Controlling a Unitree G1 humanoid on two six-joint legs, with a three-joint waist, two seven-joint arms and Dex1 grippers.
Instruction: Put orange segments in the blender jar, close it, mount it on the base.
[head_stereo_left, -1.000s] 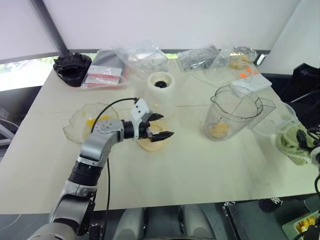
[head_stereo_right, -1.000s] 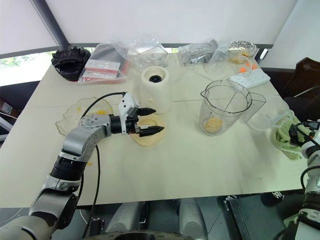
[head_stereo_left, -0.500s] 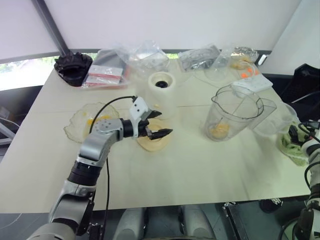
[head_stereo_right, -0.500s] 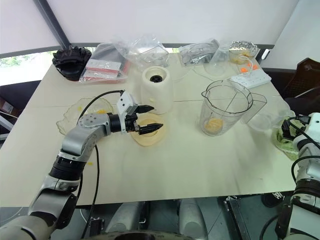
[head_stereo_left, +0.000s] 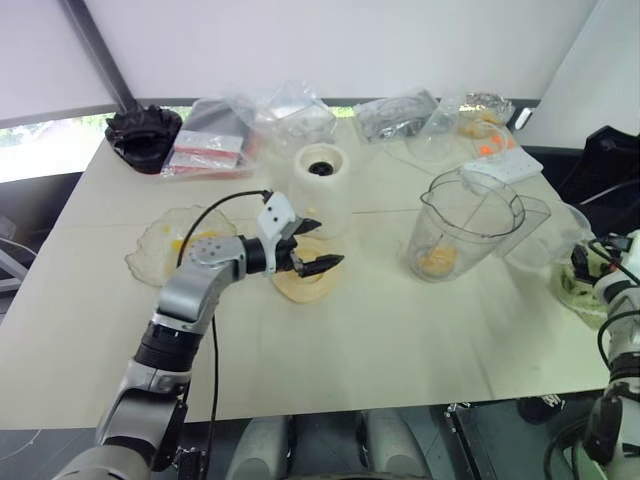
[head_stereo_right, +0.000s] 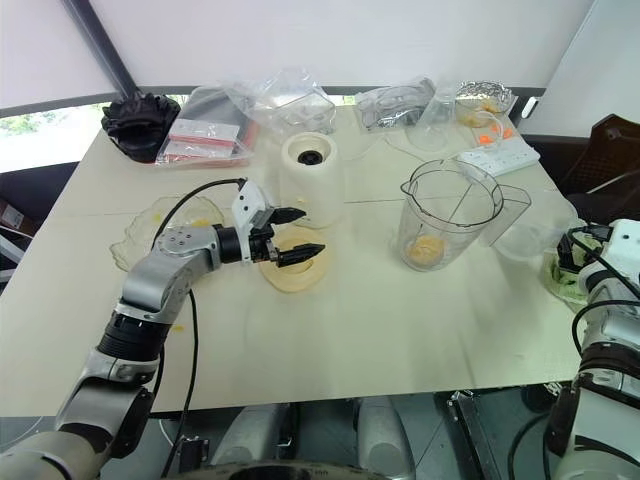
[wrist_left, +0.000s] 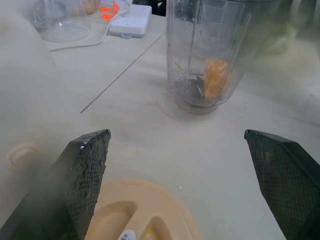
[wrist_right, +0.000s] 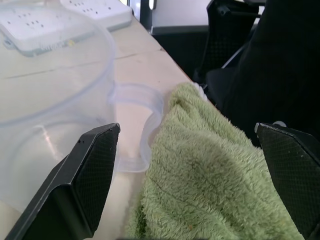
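Orange segments (head_stereo_left: 437, 260) are sitting in blender jar (head_stereo_left: 466, 225); my left tool (head_stereo_left: 312, 250), released, is hovering over cream lid (head_stereo_left: 303, 282); closing, mounting on base (head_stereo_left: 322, 187) remaining.

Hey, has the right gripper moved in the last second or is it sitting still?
Yes. The right gripper, open, has come in over the table's right edge, above the green cloth beside the clear cup.

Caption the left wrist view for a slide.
Open left claw above the lid, facing the jar holding orange segments.
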